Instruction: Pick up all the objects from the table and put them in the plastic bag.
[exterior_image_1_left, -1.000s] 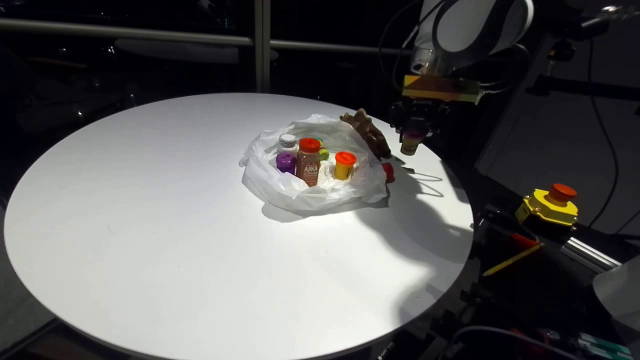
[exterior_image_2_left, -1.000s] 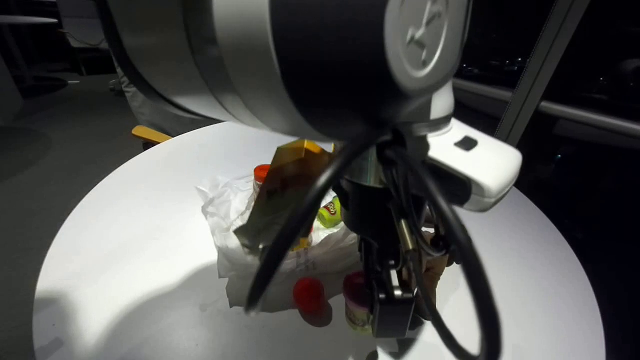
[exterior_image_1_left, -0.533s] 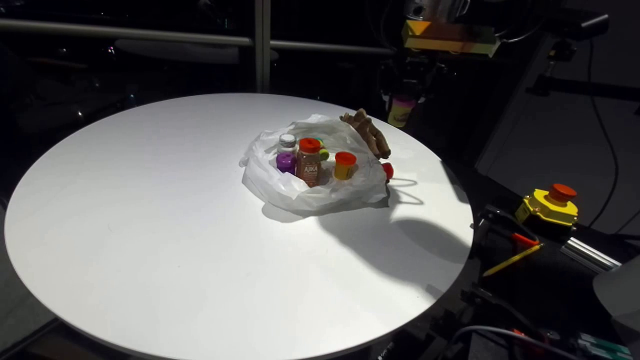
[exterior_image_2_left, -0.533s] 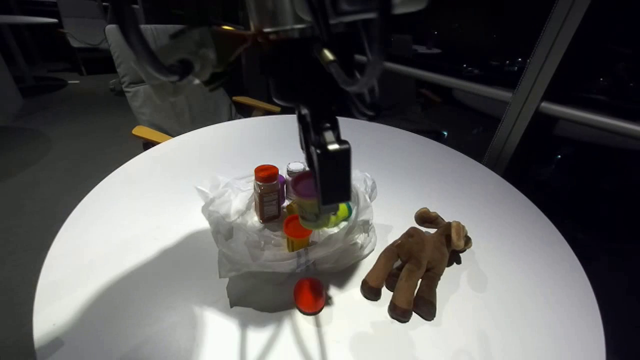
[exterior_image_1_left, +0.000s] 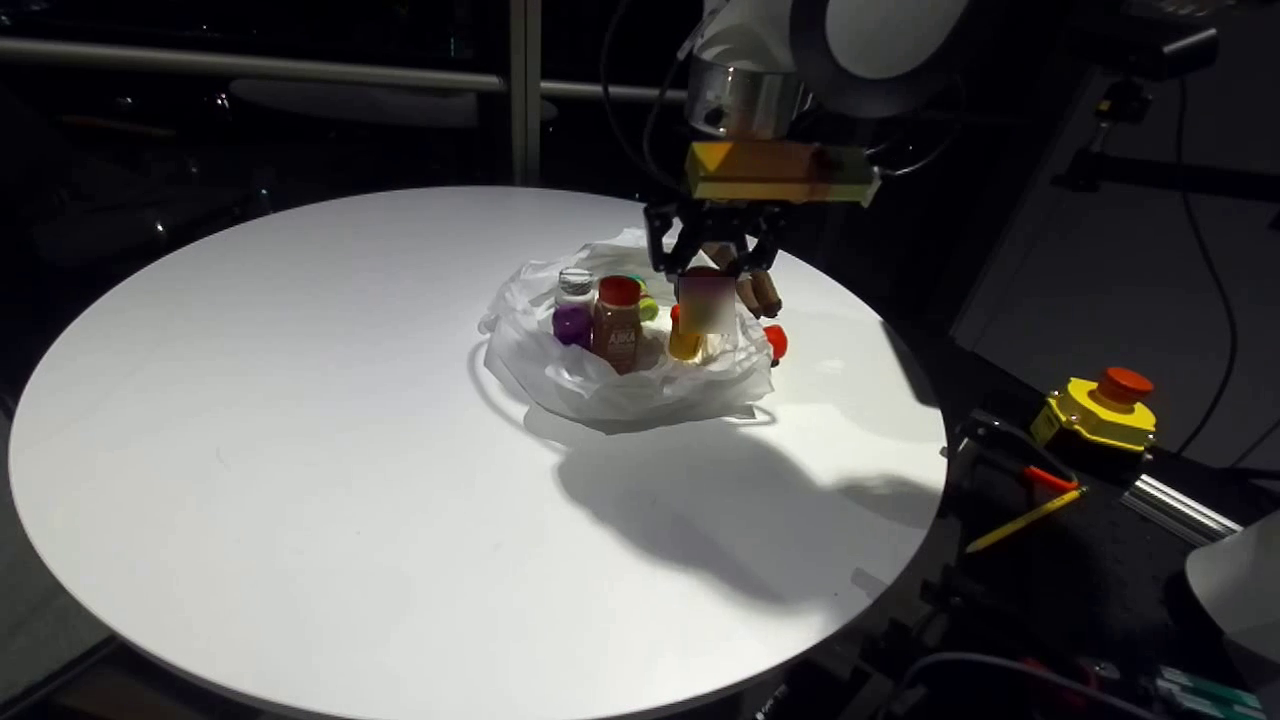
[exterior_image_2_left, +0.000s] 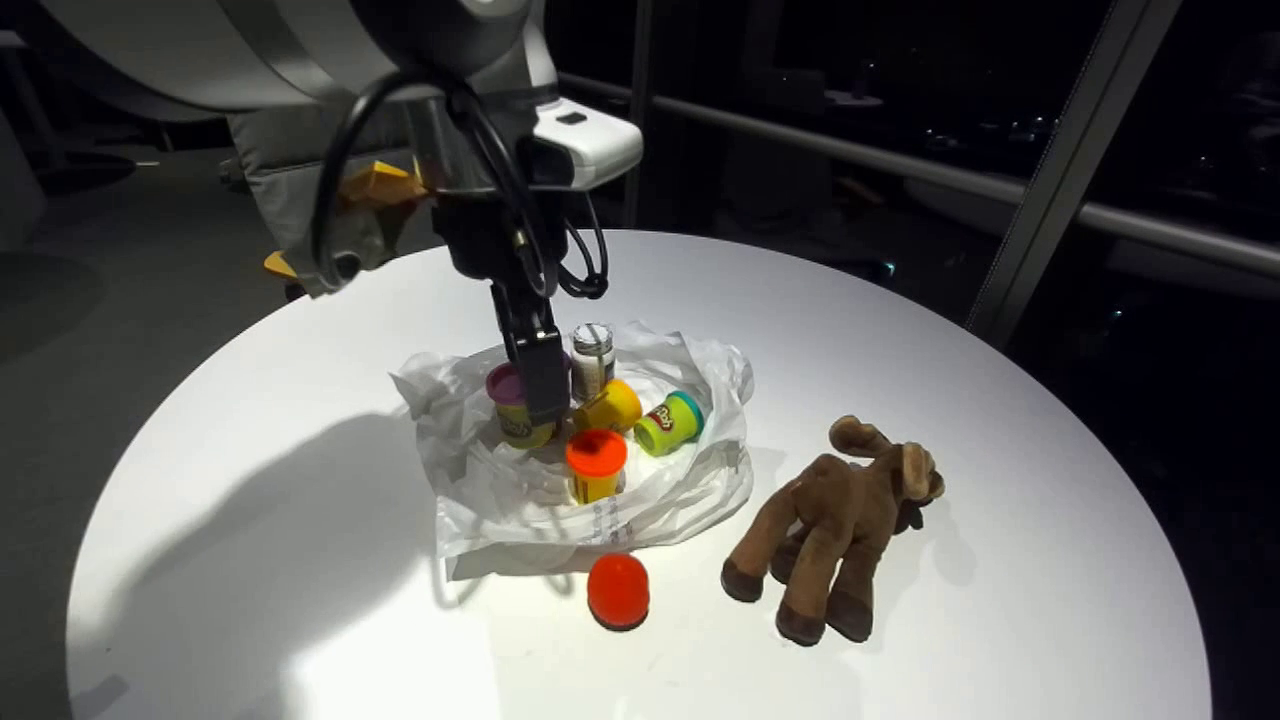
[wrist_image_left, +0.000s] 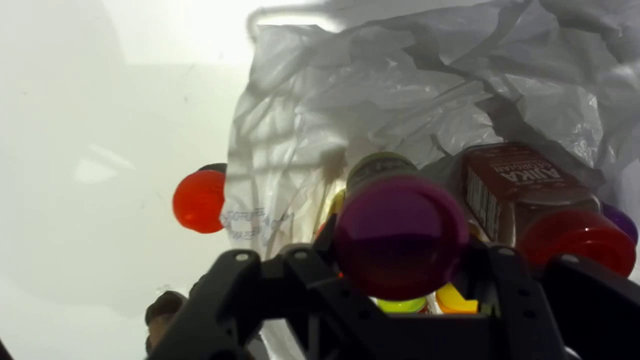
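My gripper (exterior_image_2_left: 540, 385) is shut on a tub with a purple lid (wrist_image_left: 400, 235) and pale yellow-green body (exterior_image_2_left: 520, 430), holding it upright over the open white plastic bag (exterior_image_1_left: 540, 370). In the bag are a red-lidded AJIKA jar (exterior_image_1_left: 617, 335), a purple-lidded container (exterior_image_1_left: 572, 325), a silver-lidded bottle (exterior_image_2_left: 592, 360), an orange-lidded tub (exterior_image_2_left: 596, 485), a yellow tub (exterior_image_2_left: 612, 405) and a green tub (exterior_image_2_left: 668, 425). A red round object (exterior_image_2_left: 618, 590) and a brown plush animal (exterior_image_2_left: 840, 510) lie on the table outside the bag. The AJIKA jar is hidden behind the gripper in an exterior view.
The round white table (exterior_image_1_left: 300, 480) carries the bag near its far right side in an exterior view. A yellow box with a red button (exterior_image_1_left: 1100, 410) and a yellow pencil (exterior_image_1_left: 1025, 520) are beside the table. A window rail (exterior_image_2_left: 850, 155) stands behind.
My gripper has lifted the purple-lidded tub from beside the bag, near the plush animal, and carried it over the bag. The items in the bag and on the table stay put.
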